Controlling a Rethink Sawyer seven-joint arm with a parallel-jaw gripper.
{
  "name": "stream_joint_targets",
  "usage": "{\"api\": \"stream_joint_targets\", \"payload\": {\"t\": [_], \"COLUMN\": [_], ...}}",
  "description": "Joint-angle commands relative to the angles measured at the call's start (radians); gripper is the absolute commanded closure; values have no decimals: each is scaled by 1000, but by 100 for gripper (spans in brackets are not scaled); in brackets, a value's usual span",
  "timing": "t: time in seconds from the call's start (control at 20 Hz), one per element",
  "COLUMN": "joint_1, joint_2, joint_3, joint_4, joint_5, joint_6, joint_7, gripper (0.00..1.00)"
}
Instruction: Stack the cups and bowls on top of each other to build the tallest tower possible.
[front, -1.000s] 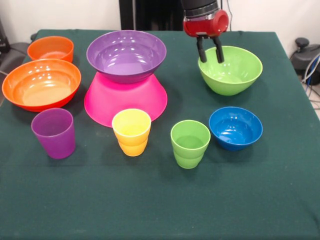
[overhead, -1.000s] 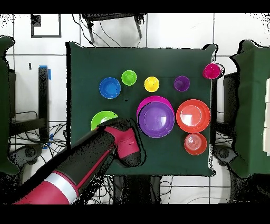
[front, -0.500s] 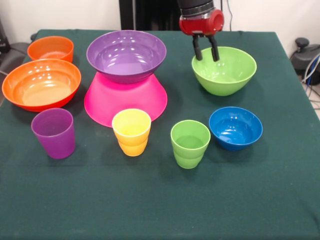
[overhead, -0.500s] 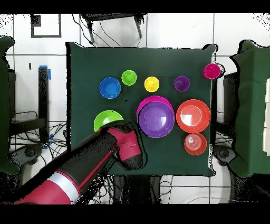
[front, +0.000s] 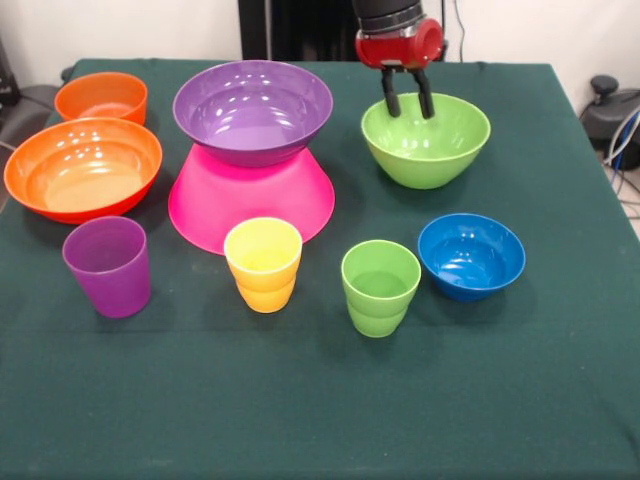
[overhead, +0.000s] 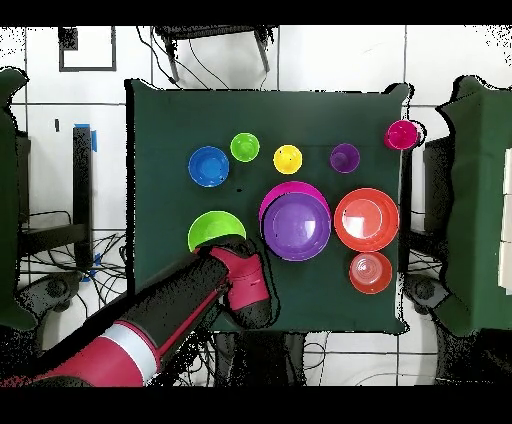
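Observation:
My gripper (front: 408, 108) is wide open, both fingers down inside the lime green bowl (front: 425, 150). The bowl is upright, right of the tower; the overhead view shows it (overhead: 215, 230) partly under my arm. The tower is the purple bowl (front: 252, 110), upright on the inverted pink bowl (front: 250, 195). The large orange bowl (front: 83, 168) and small orange bowl (front: 101, 97) sit at the left. The small blue bowl (front: 471, 255) sits front right. The purple cup (front: 107, 265), yellow cup (front: 263, 263) and green cup (front: 380, 287) stand in a front row.
A pink cup (overhead: 401, 134) stands alone near a table corner in the overhead view, outside the front view. The green tablecloth (front: 320, 400) shows bare in front of the cups. My arm (overhead: 170, 310) reaches in over the table's edge.
My gripper has moved the lime green bowl steadily to the left in the front view, toward the purple and pink bowls. Nothing else has moved.

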Motion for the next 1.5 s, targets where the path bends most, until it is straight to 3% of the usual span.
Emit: {"api": "stream_joint_targets", "payload": {"t": [0.05,0.95,1.5], "joint_1": [-31,-13,-98], "joint_2": [54,-115,-75], "joint_3": [183,156,185], "joint_4": [39,95,93], "joint_5": [30,-41,4], "joint_6": [57,18,44], "joint_7": [-160,-6,-126], "gripper": [0,0,0]}}
